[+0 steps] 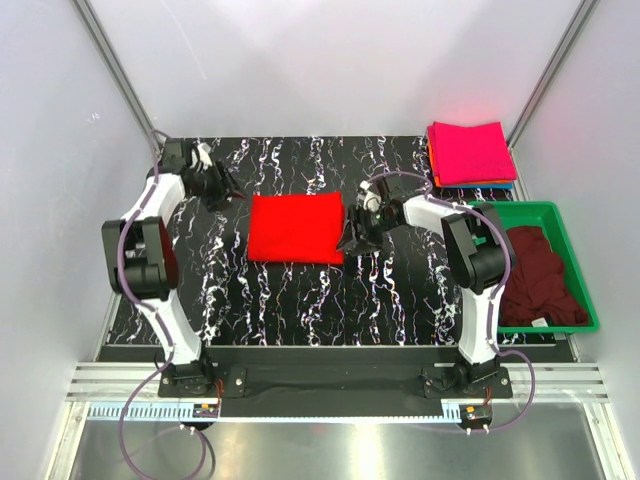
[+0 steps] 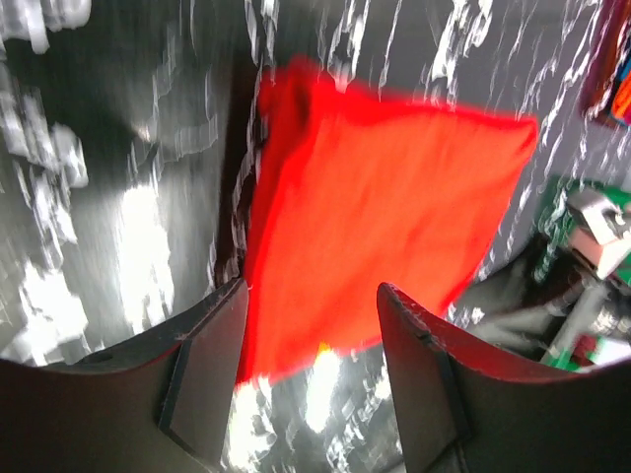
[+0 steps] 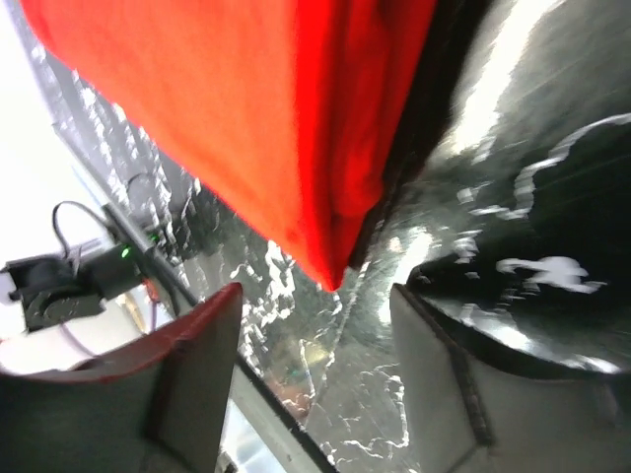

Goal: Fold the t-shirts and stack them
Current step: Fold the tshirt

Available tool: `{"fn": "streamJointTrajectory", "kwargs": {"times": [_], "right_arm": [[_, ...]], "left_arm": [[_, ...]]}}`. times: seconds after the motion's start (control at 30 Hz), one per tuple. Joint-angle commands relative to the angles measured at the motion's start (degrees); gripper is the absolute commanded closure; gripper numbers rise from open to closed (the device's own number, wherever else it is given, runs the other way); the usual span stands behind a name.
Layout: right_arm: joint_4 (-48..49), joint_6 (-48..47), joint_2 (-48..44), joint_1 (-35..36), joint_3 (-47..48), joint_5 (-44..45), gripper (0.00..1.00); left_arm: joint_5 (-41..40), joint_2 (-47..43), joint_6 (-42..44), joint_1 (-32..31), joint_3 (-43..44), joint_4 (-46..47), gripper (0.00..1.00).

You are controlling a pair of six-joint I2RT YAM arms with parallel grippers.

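Red t-shirt [image 1: 296, 229] lies folded flat mid-worktop [image 1: 300, 310], with both grippers off it.
Left gripper [image 1: 222, 185] hangs at its 10 o'clock and right gripper [image 1: 355, 238] sits just beside its 3 o'clock edge. Each has fingers apart and holds nothing, likely poised to carry the rectangle over. Magenta-pink t-shirt [image 1: 470, 150] tops the folded stack at the worktop's 1 o'clock. Green bin [image 1: 575, 240] at 3 o'clock holds 1 crumpled maroon t-shirt [image 1: 540, 275], probably awaiting folding.

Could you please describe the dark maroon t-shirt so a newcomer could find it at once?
Look at the right edge of the black marbled table, where a green plastic bin sits. The dark maroon t-shirt lies crumpled inside it. Unlike the bright red t-shirt folded mid-table and the magenta-pink t-shirt folded at the far right corner, it is unfolded.
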Motion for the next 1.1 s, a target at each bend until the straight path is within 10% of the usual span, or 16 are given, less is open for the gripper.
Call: {"fn": "streamJointTrajectory", "kwargs": {"times": [0.0, 0.63, 0.9, 1.07], "right_arm": [[-1.6, -0.7, -2.5, -2.4, 5.8, 6.0, 0.30], [1.0, 3.3, 19.9, -2.9, 36.4, 10.6, 0.51], [2.5, 2.4, 18.2, -2.9, 36.5, 11.3, 0.93], [4.4, 2.1, 14.2, -2.9, 32.7, 13.2, 1.00]], "left_arm": [[1.1, 6.5, 5.3, 0.0, 8.5, 1.2, 0.40], [7.3, 20.8, 6.8, -1.9, 17.9, 9.0, 0.49], [9.9, 21.4, 5.7, -2.8, 19.5, 12.3, 1.00], [9.7, 18.0, 3.6, -4.3, 17.8, 18.5, 1.00]]}}
